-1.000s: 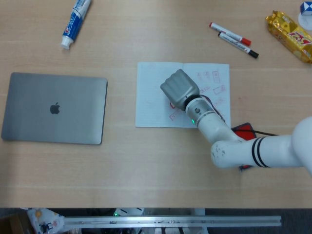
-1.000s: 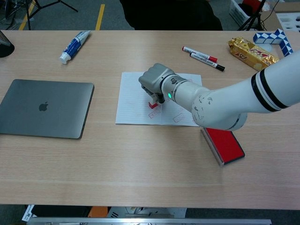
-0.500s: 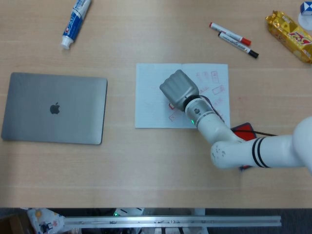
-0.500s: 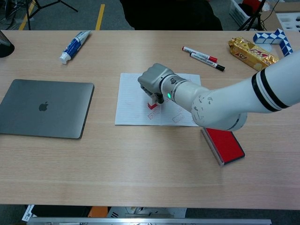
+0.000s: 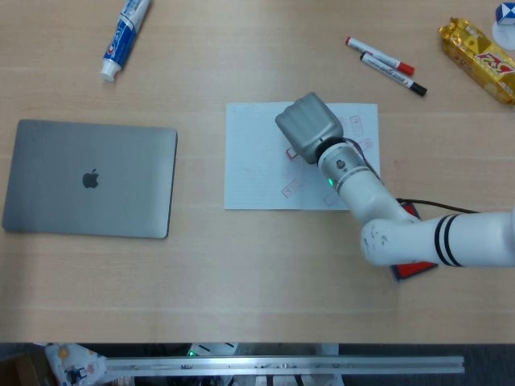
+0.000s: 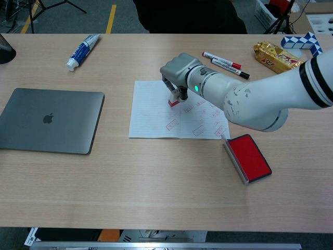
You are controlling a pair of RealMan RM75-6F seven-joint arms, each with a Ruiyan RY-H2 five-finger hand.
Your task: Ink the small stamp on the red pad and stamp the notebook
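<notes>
My right hand [image 5: 309, 123] [image 6: 178, 72] hovers over the upper middle of the open notebook [image 5: 251, 165] [image 6: 149, 114], fingers curled around the small red stamp [image 6: 174, 101] [image 5: 291, 153], whose base points down close to the page. Several red stamp prints [image 6: 171, 125] mark the paper, mostly on the right half. The red ink pad [image 6: 250, 158] [image 5: 415, 268] lies open on the table to the right of the notebook, partly hidden by my forearm in the head view. My left hand is not visible in either view.
A closed grey laptop [image 5: 89, 178] [image 6: 49, 120] lies at the left. A toothpaste tube [image 5: 125, 36] [image 6: 82, 51] sits at the far left. Two markers [image 5: 386, 66] [image 6: 225, 61] and a yellow snack packet [image 5: 479, 58] [image 6: 274, 56] lie at the far right.
My right hand lifted the stamp off the lower middle of the page and carried it up and to the right.
</notes>
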